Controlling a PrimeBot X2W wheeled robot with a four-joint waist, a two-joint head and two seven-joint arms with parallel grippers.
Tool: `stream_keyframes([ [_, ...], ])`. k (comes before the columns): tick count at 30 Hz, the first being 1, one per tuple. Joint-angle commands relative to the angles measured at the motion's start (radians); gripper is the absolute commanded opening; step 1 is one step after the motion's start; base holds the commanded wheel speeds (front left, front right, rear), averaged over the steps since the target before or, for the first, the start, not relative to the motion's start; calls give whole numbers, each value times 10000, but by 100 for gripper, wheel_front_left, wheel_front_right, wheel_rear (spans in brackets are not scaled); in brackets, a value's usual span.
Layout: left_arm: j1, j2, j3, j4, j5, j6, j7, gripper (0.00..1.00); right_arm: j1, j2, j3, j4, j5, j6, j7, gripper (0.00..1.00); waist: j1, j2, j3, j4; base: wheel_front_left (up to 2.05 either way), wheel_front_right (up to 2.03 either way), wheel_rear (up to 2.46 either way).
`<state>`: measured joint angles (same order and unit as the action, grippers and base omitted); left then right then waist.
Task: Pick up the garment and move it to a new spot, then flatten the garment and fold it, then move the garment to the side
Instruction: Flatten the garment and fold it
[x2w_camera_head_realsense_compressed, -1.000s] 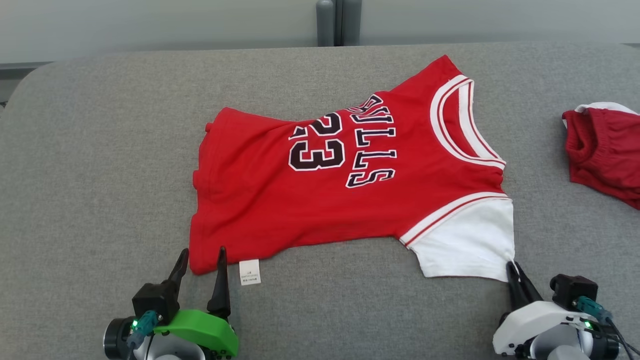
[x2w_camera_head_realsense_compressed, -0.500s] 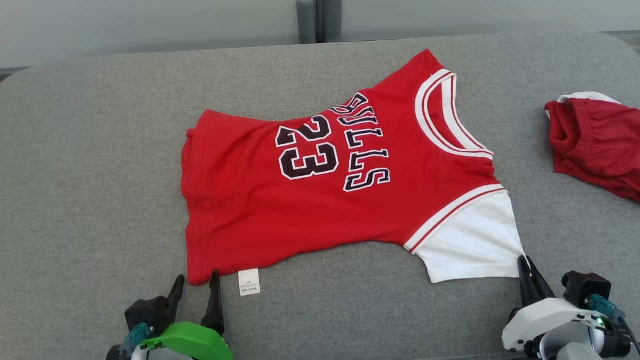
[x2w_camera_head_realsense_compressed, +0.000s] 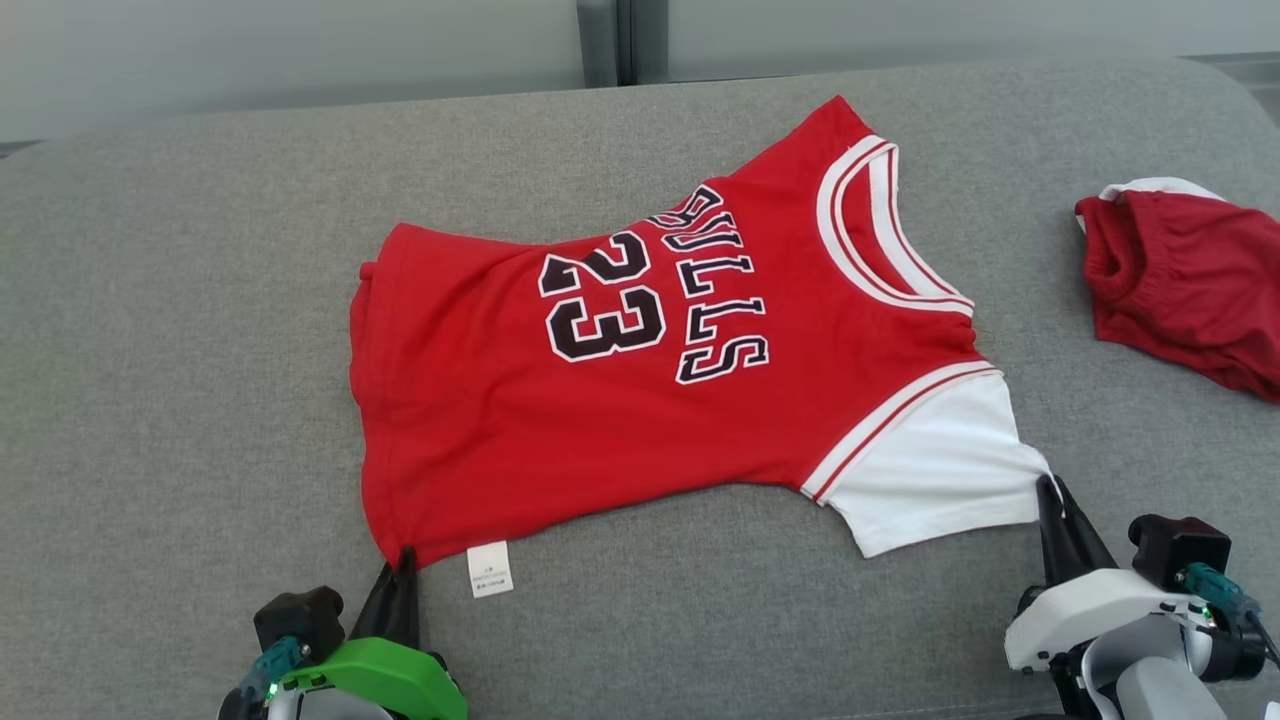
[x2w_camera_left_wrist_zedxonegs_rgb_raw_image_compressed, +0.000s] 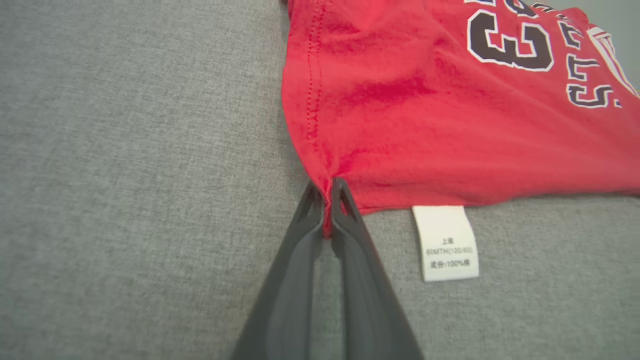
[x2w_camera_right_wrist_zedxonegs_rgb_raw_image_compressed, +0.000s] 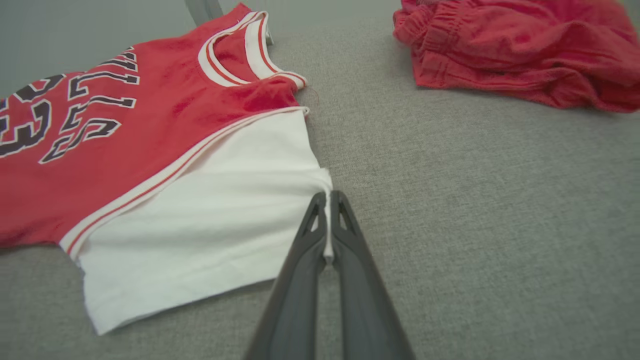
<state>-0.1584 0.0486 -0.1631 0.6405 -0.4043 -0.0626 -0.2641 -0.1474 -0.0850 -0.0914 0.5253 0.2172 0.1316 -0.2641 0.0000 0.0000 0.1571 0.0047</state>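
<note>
Left pincer (x2w_camera_head_realsense_compressed: 405, 562) is clamped on the near hem corner of the red Bulls jersey (x2w_camera_head_realsense_compressed: 640, 400). In the left wrist view its two dark fingers are pressed together with a thin fold of red cloth pinched between the tips, right at the stitched hem. Right pincer (x2w_camera_head_realsense_compressed: 1047, 492) is likewise closed, gripping the outer edge of the white sleeve (x2w_camera_head_realsense_compressed: 930, 470). The right wrist view shows a sliver of white fabric squeezed between the fingers, and small creases run from that point into the sleeve.

The jersey lies front up on the grey fabric-covered table (x2w_camera_head_realsense_compressed: 180, 350), stretched sideways across it with its hem toward the robot's left and its neck toward the right. It sits roughly in the middle of the table, its near edge held at both ends. The black "23" and "BULLS" lettering faces up and reads sideways in the head view. The white and red neck trim (x2w_camera_head_realsense_compressed: 826, 225) lies open toward the right, and the far shoulder points at the table's far edge. A white care label (x2w_camera_head_realsense_compressed: 489, 570) pokes out from under the near side edge, just beside the left pincer.

Well apart from the jersey, at the right edge, lie crumpled red shorts (x2w_camera_head_realsense_compressed: 1180, 280) with a gathered waistband. A grey post (x2w_camera_head_realsense_compressed: 598, 40) stands behind the table.
</note>
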Motion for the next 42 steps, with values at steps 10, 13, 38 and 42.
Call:
stream_keyframes([
  [10,-898,98,522,-1450,687,-572,5,0,-835,-307,122,-2048,758,-19,-4,0,0,0,-944,278,0,0,0],
  [13,-1825,437,446,-1462,1011,-663,5,0,-1621,-686,271,-2630,961,-19,-4,0,0,0,-854,323,0,0,0],
  [38,-14777,3106,-1447,1046,2266,232,72,0,-14310,-3094,885,-346,-2011,-22,5,0,0,0,5224,554,0,0,0],
  [42,-16016,2929,-1498,1083,2473,191,10,0,-15643,-2728,407,-362,-3155,-21,4,0,0,0,5566,564,0,0,0],
])
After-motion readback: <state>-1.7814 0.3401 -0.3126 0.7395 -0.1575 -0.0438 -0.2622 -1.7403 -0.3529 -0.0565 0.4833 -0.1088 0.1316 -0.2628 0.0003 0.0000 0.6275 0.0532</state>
